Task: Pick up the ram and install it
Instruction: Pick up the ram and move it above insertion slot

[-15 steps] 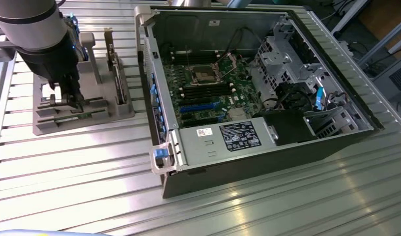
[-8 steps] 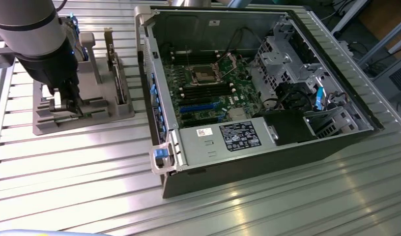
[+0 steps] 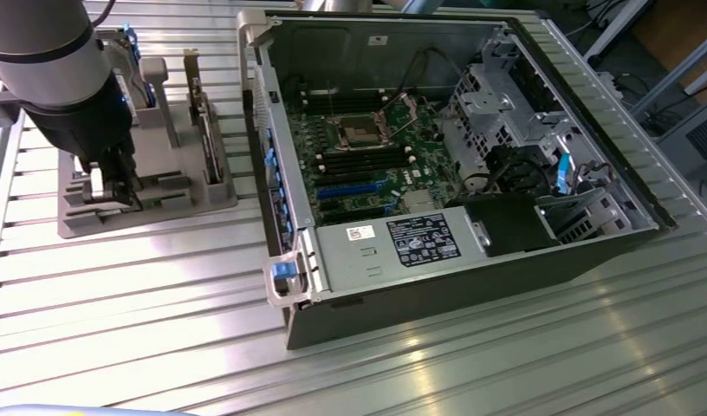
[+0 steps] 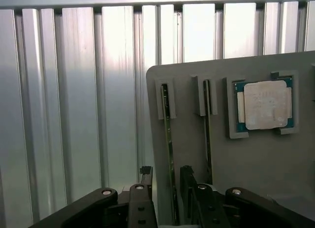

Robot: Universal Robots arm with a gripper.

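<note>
The ram (image 4: 170, 139) stands on edge in a slot of the grey holder (image 4: 256, 159), seen from above as a thin green strip. My gripper (image 4: 166, 178) is open and straddles it, one black finger (image 4: 145, 175) on each side, with a gap between each finger and the board. In the exterior view my gripper (image 3: 107, 184) hangs low over the near end of the grey holder (image 3: 157, 204) at the exterior view's left. The open computer case (image 3: 446, 156) lies at the exterior view's right, its motherboard (image 3: 371, 165) exposed.
A second thin board (image 4: 207, 134) stands in the slot beside the ram, and a processor chip (image 4: 266, 105) lies in a recess of the holder. A taller card with a metal bracket (image 3: 205, 121) stands upright on the holder. The ribbed aluminium table (image 3: 145, 321) runs underneath.
</note>
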